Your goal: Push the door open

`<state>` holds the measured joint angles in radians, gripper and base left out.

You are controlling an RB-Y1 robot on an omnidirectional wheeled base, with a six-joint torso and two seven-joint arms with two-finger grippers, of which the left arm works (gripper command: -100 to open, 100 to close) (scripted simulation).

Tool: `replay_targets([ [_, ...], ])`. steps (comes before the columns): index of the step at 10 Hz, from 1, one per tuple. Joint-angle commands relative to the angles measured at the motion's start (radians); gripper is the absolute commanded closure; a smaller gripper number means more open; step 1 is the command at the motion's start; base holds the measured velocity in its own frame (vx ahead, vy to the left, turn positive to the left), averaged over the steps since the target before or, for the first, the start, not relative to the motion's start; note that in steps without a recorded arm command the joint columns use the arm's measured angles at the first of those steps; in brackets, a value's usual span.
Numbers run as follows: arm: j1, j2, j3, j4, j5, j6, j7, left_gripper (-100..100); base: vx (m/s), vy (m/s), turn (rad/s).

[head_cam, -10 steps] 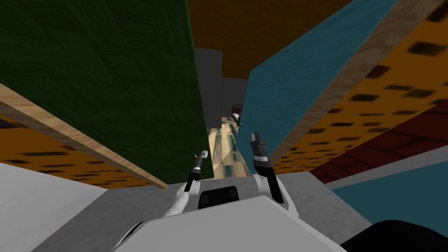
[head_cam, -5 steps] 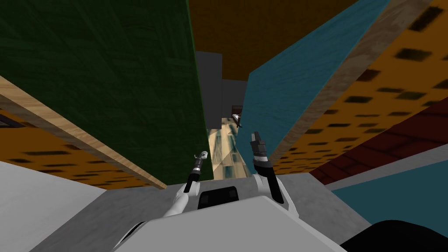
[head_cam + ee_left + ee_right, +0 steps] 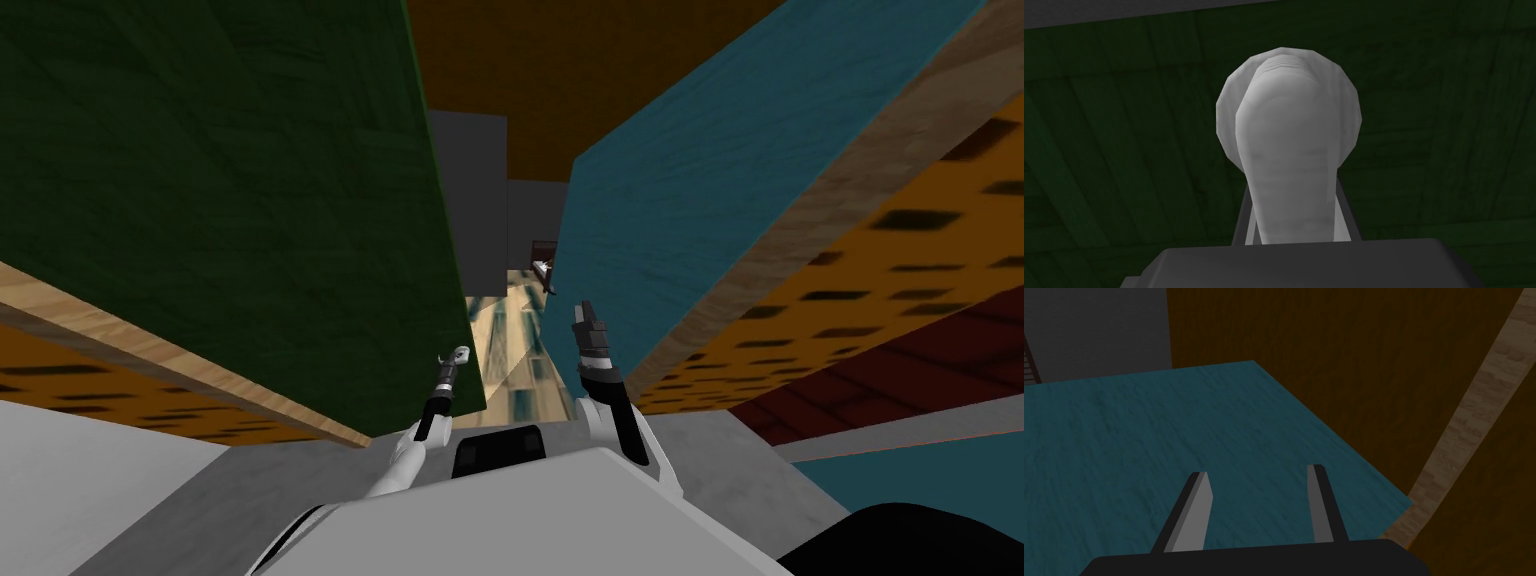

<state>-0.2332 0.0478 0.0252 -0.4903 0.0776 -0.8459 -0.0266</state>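
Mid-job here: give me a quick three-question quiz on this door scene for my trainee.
1. True or false: the right gripper is shut.
2. The left gripper is clamped on: A) a grey handle; B) a mug; C) nothing.
3. Fill in: the door bearing that handle is dark ____.
Key: 1 false, its fingers stand open; 2 A; 3 green.

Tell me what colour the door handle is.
The handle is light grey, clearest in the left wrist view.
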Motion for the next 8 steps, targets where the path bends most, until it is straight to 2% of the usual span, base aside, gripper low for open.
replay_targets([
  [1, 0.020, 0.015, 0.011, -0.050, 0.005, 0.019, -0.005, 100, 0.142, -0.046, 0.015],
  [2, 0.020, 0.025, 0.031, -0.050, 0.017, 0.019, -0.011, 100, 0.166, -0.055, 0.082],
  [5, 0.020, 0.032, 0.047, -0.049, 0.026, 0.019, -0.017, 100, 0.151, -0.061, 0.045],
  [7, 0.021, 0.040, 0.076, -0.049, 0.043, 0.019, -0.026, 100, 0.159, -0.083, 0.058],
  [8, 0.021, 0.040, 0.076, -0.075, 0.043, 0.019, -0.026, 100, 0.138, -0.082, 0.079],
])
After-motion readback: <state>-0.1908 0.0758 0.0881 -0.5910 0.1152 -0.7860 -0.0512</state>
